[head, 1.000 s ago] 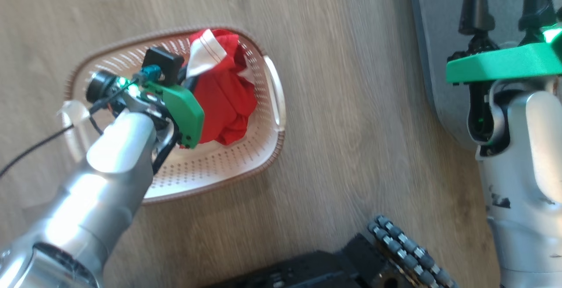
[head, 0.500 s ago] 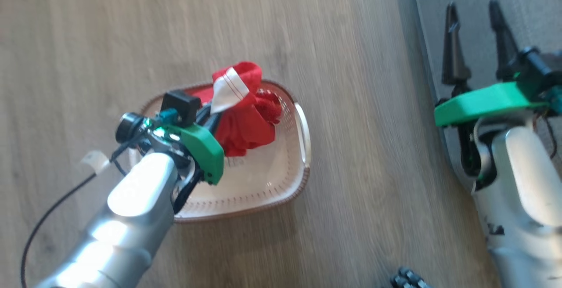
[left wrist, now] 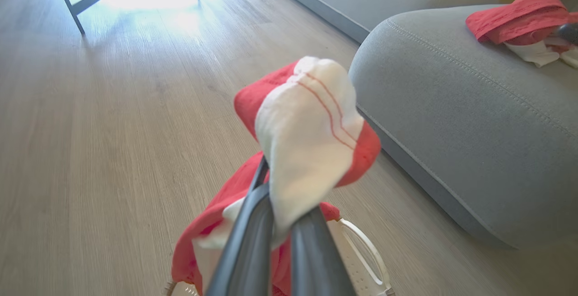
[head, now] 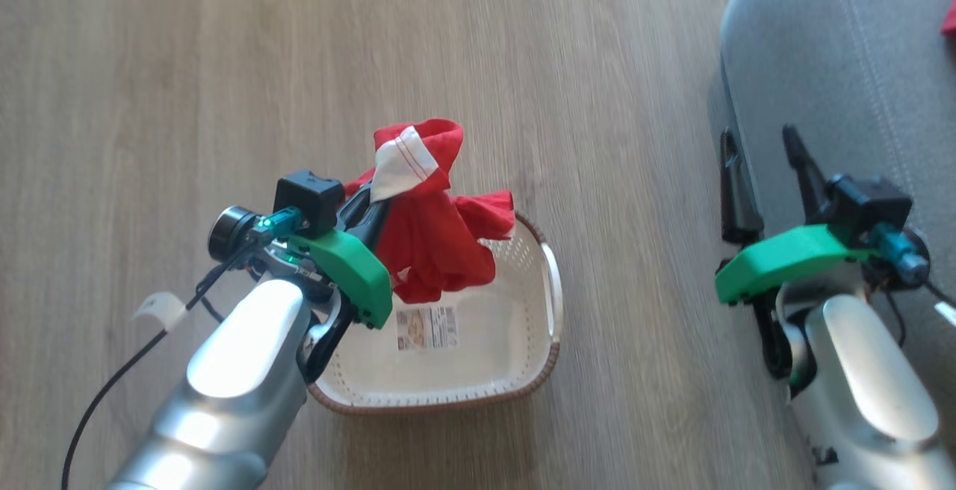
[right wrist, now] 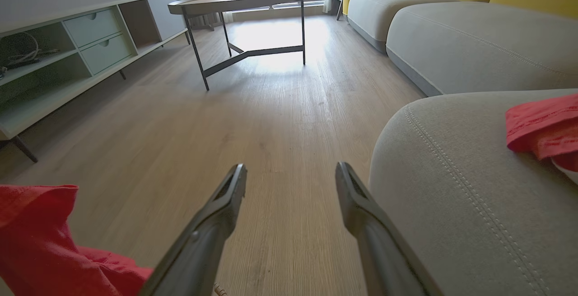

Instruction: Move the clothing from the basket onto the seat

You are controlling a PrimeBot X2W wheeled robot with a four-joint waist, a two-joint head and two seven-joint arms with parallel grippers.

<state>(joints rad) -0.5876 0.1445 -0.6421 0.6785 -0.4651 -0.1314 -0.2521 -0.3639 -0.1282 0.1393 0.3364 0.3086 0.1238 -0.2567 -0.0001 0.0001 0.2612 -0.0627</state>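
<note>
My left gripper is shut on the clothing, a red bundle with a cream-white cuff, and holds it up over the far left part of the basket. In the left wrist view the cuff drapes over the closed fingers. The basket's white bottom and its label lie bare. At the right is the grey seat, with another red garment lying on it. My right gripper stands open with nothing in it at the seat's near edge; its fingers are spread wide.
The wood floor spreads around the basket. A round coffee table on thin metal legs stands further down the room, and a low shelf unit runs along the left wall. More grey sofa cushions sit beyond the seat.
The head camera has shifted, bringing the seat's rounded corner into view. My left gripper has raised the clothing out of the basket, uncovering the bottom and label. The right gripper stays open.
</note>
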